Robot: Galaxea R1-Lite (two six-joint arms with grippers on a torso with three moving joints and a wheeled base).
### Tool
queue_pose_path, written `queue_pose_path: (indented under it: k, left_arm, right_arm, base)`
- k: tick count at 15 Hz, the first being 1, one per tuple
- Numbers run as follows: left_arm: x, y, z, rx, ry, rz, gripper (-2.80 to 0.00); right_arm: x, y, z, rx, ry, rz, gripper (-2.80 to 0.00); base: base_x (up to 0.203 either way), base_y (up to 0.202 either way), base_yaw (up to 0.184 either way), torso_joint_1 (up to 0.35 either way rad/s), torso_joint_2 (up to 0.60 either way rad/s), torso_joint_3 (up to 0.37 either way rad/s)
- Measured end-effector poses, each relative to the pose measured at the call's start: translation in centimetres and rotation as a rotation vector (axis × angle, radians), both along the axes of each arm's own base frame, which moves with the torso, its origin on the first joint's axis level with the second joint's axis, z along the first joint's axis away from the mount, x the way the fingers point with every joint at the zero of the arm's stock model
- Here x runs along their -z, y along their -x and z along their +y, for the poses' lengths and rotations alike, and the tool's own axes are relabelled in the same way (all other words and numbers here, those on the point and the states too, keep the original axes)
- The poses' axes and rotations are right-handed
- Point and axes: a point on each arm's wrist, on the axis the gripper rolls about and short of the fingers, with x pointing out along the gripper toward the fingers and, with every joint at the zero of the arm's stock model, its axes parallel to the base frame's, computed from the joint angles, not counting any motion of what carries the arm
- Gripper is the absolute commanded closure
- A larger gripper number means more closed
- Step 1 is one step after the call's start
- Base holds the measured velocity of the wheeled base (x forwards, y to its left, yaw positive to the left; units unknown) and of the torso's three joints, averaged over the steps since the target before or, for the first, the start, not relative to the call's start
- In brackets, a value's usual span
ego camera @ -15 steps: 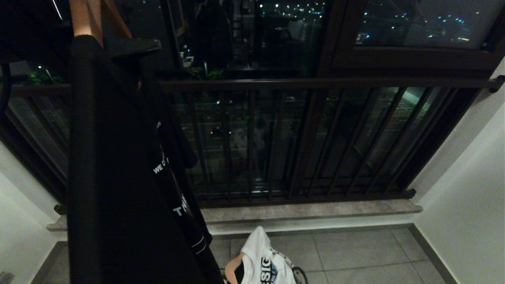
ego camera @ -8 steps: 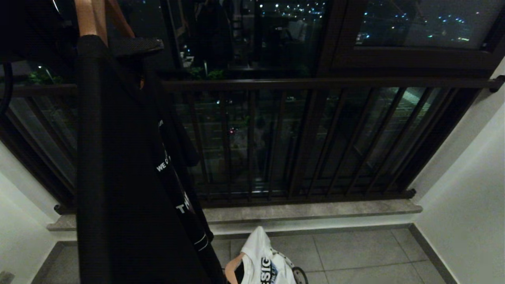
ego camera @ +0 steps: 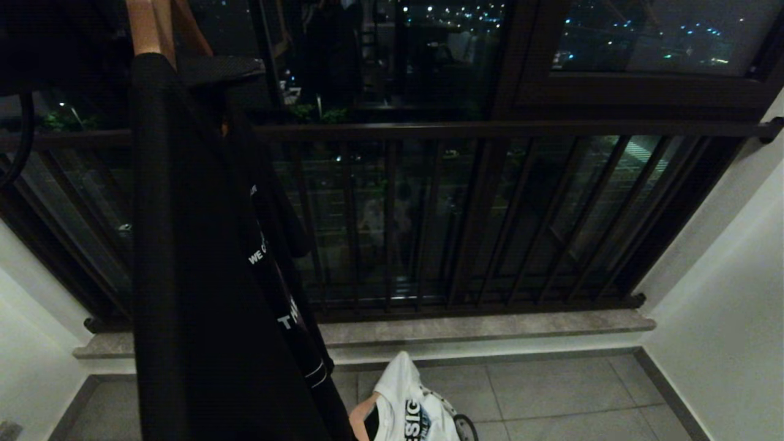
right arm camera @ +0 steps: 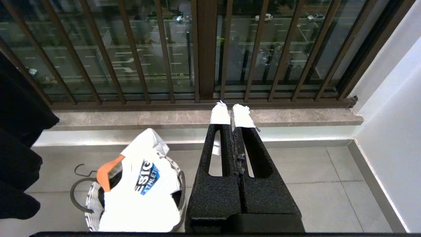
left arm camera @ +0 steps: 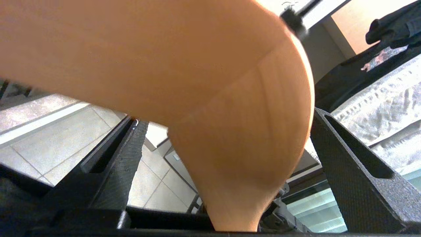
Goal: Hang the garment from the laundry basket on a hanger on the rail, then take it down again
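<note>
A black garment (ego camera: 196,275) with white lettering hangs from a wooden hanger (ego camera: 147,27) at the upper left of the head view. The rail lies above that view. My left gripper (left arm camera: 228,120) is open, its two fingers standing apart on either side of the hanger (left arm camera: 213,82) with gaps showing; one finger (ego camera: 220,66) pokes out beside the black cloth. On the floor, the laundry basket (right arm camera: 90,214) holds a white garment (right arm camera: 144,187) with an orange hanger end inside it. My right gripper (right arm camera: 232,113) is shut and empty, to the right of the basket.
A dark balcony railing (ego camera: 490,131) and a stone sill (ego camera: 478,327) run across the front. A white wall (ego camera: 723,306) closes the right side. Grey floor tiles (ego camera: 551,398) lie right of the basket.
The black garment, its hanger and my left gripper's finger have shifted a little to the right in the head view. The basket and the railing stay put.
</note>
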Motion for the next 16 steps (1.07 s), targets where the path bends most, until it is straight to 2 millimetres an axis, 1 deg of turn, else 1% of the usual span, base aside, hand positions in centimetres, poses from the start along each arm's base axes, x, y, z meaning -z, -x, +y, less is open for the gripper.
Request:
queue_pose_path:
  k: [1, 2, 16]
  left_arm:
    - [-0.01, -0.10, -0.05, 0.000, 0.000, 0.001, -2.80]
    - [0.04, -0.22, -0.11, 0.001, -0.001, 0.004, 0.00]
    - [0.08, -0.17, -0.39, 0.015, -0.001, 0.001, 0.00]
  right_arm:
    - [0.00, 0.00, 0.00, 0.000, 0.000, 0.000, 0.00]
    - [0.00, 0.00, 0.00, 0.000, 0.000, 0.000, 0.00]
    - [0.00, 0.00, 0.00, 0.000, 0.000, 0.000, 0.00]
  base:
    - [0.000, 0.000, 0.000, 0.000, 0.00, 0.000]
    - [0.000, 0.000, 0.000, 0.000, 0.00, 0.000]
    - [0.000, 0.000, 0.000, 0.000, 0.00, 0.000]
